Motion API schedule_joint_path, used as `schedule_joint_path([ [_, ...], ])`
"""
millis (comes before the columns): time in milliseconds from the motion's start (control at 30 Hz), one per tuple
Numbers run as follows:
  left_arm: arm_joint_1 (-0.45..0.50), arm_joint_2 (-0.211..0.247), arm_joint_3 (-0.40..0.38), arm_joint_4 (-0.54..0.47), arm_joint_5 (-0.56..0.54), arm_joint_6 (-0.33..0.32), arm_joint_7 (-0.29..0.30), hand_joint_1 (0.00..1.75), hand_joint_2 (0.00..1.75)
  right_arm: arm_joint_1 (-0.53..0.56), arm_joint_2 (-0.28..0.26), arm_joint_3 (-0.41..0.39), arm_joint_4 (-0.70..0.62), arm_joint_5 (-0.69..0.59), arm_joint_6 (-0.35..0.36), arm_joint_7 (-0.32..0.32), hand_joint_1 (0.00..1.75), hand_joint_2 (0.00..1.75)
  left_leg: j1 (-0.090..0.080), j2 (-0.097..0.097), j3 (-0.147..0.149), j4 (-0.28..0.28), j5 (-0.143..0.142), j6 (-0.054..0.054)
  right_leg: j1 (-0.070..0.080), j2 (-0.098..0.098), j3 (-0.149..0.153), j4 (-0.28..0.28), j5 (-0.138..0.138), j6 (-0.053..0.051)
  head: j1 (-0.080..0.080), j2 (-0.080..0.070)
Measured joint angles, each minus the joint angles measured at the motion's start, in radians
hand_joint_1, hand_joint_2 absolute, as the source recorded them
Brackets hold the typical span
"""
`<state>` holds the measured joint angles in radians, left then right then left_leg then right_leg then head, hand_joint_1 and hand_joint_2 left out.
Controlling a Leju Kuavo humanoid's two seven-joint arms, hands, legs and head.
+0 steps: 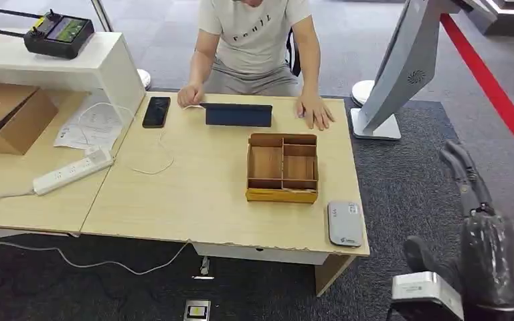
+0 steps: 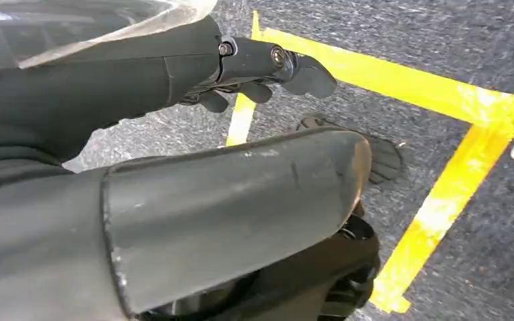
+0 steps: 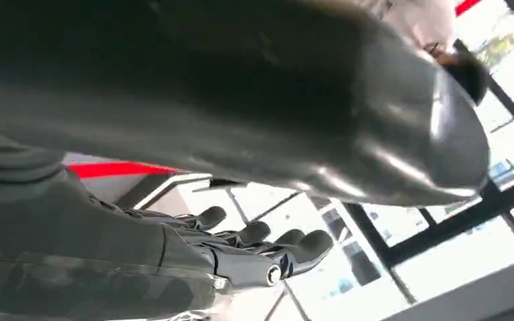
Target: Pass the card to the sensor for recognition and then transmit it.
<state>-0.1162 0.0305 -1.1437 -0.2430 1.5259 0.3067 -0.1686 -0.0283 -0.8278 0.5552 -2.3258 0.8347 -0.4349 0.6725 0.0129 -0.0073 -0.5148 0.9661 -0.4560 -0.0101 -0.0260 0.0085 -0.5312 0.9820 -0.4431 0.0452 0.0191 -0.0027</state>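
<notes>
A flat grey sensor lies at the table's near right corner. Across the table a person sits with both hands on the top; a dark blue flat card-like thing stands between them. My right hand hangs off the table's right side, over the carpet, fingers pointing up and apart, holding nothing. The right wrist view shows the same hand with its fingers stretched out and empty. My left hand hangs over grey carpet marked with yellow tape and holds nothing.
A wooden divided box sits mid-table behind the sensor. A black phone, a white cable and a power strip lie to the left. A cardboard box and a white shelf stand far left. A grey kiosk rises at the right.
</notes>
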Motion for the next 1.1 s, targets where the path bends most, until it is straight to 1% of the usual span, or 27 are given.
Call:
schedule_joint_path([
  [100,-0.002,-0.002,0.000,0.000,0.003,0.002,0.000,0.00,0.00,-0.065,0.022,0.070,0.037,-0.034,-0.003,0.000,0.00,0.00,0.000,0.000,0.000,0.000,0.000,0.000,0.000,0.000,0.000,0.000,0.000,0.000,0.000,0.000],
  [200,-0.002,-0.002,0.001,-0.001,0.003,0.002,0.000,0.00,0.00,-0.112,0.051,0.120,0.075,-0.052,-0.005,0.000,0.00,0.00,0.000,0.000,0.000,0.000,0.000,0.000,0.000,0.000,0.000,0.000,0.000,0.000,0.000,0.000],
  [300,-0.002,-0.002,0.001,-0.001,0.004,0.005,0.000,0.00,0.00,-0.138,0.071,0.158,0.101,-0.052,-0.007,0.000,0.00,0.00,0.000,-0.001,0.000,0.000,0.000,0.000,0.000,0.000,-0.001,0.000,0.000,0.000,0.000,0.000],
  [367,-0.002,-0.002,0.002,-0.001,0.005,0.001,-0.011,0.00,0.00,-0.143,0.083,0.171,0.115,-0.041,-0.026,-0.001,0.00,0.00,0.000,-0.001,-0.001,0.000,0.000,0.000,0.000,0.000,-0.001,0.000,0.000,0.000,0.000,0.000],
  [400,-0.002,-0.002,0.003,-0.001,0.006,-0.003,-0.017,0.00,0.00,-0.146,0.095,0.177,0.126,-0.043,-0.050,-0.008,0.00,0.00,0.000,-0.001,-0.001,0.000,0.000,0.000,0.000,0.000,-0.001,0.000,0.000,0.000,0.000,0.000],
  [433,-0.002,-0.002,0.008,-0.001,0.006,-0.006,-0.019,0.00,0.00,-0.153,0.112,0.184,0.142,-0.049,-0.070,-0.016,0.00,0.00,0.000,0.000,-0.001,0.000,0.000,0.000,0.000,0.000,-0.001,0.000,0.000,0.000,0.000,0.000],
  [500,-0.002,-0.002,0.020,-0.003,0.006,-0.015,-0.018,0.00,0.00,-0.175,0.159,0.201,0.197,-0.049,-0.054,-0.045,0.00,0.00,0.000,0.000,-0.001,-0.001,0.000,0.000,0.000,0.000,-0.001,0.000,0.000,0.000,0.000,0.000],
  [533,-0.003,-0.002,0.024,-0.005,0.006,-0.017,-0.013,0.00,0.00,-0.185,0.184,0.208,0.234,-0.030,-0.045,-0.058,0.00,0.00,0.000,0.000,-0.001,-0.001,0.000,0.000,0.000,0.000,-0.001,0.000,0.000,0.000,0.000,0.000],
  [567,-0.003,-0.002,0.025,-0.006,0.006,-0.020,-0.012,0.00,0.00,-0.189,0.208,0.212,0.270,-0.003,-0.041,-0.066,0.00,0.00,0.000,-0.001,0.000,-0.001,0.000,0.000,0.000,0.000,-0.001,0.000,0.000,0.000,0.000,0.000],
  [633,-0.002,-0.002,0.026,-0.008,0.006,-0.022,-0.006,0.00,0.00,-0.191,0.246,0.211,0.329,0.095,-0.032,-0.069,0.00,0.00,0.000,-0.004,-0.001,-0.001,0.001,-0.001,0.000,-0.002,-0.001,0.000,0.000,0.000,0.000,0.000],
  [700,-0.001,0.000,0.026,-0.008,0.006,-0.024,0.000,0.00,0.00,-0.190,0.273,0.195,0.374,0.172,0.018,-0.048,0.00,0.00,0.000,-0.004,-0.001,-0.001,0.002,-0.001,0.000,-0.002,0.000,0.000,0.000,0.000,0.000,0.000],
  [733,-0.001,0.002,0.026,-0.008,0.006,-0.029,0.003,0.00,0.00,-0.186,0.287,0.184,0.394,0.196,0.058,-0.027,0.00,0.00,0.000,-0.003,-0.001,-0.001,0.002,-0.001,0.000,-0.002,0.000,0.000,0.000,0.000,0.000,0.000],
  [767,-0.001,0.003,0.026,-0.008,0.006,-0.037,0.005,0.00,0.00,-0.181,0.298,0.173,0.412,0.202,0.086,-0.009,0.00,0.00,0.000,-0.004,-0.001,-0.001,0.002,-0.001,0.000,-0.002,-0.001,0.000,0.000,0.000,0.000,0.000],
  [867,0.000,0.009,0.026,-0.008,0.006,-0.055,0.014,0.00,0.00,-0.157,0.330,0.141,0.438,0.187,0.170,0.000,0.00,0.00,0.000,-0.004,-0.001,-0.001,0.001,-0.001,0.000,-0.002,-0.001,0.000,0.000,0.000,0.000,0.000],
  [1000,0.000,0.013,0.026,-0.008,0.006,-0.065,0.017,0.00,0.00,-0.150,0.368,0.113,0.479,0.189,0.229,-0.001,0.00,0.00,0.000,-0.003,-0.001,-0.001,0.001,-0.001,0.000,-0.002,-0.001,0.000,0.000,0.000,0.000,0.000],
  [1100,0.000,0.015,0.026,-0.008,0.006,-0.071,0.020,0.00,0.00,-0.151,0.386,0.103,0.511,0.198,0.267,-0.006,0.00,0.00,0.000,-0.003,-0.001,-0.001,0.001,-0.001,0.000,-0.002,-0.001,0.000,0.000,0.000,0.000,0.000],
])
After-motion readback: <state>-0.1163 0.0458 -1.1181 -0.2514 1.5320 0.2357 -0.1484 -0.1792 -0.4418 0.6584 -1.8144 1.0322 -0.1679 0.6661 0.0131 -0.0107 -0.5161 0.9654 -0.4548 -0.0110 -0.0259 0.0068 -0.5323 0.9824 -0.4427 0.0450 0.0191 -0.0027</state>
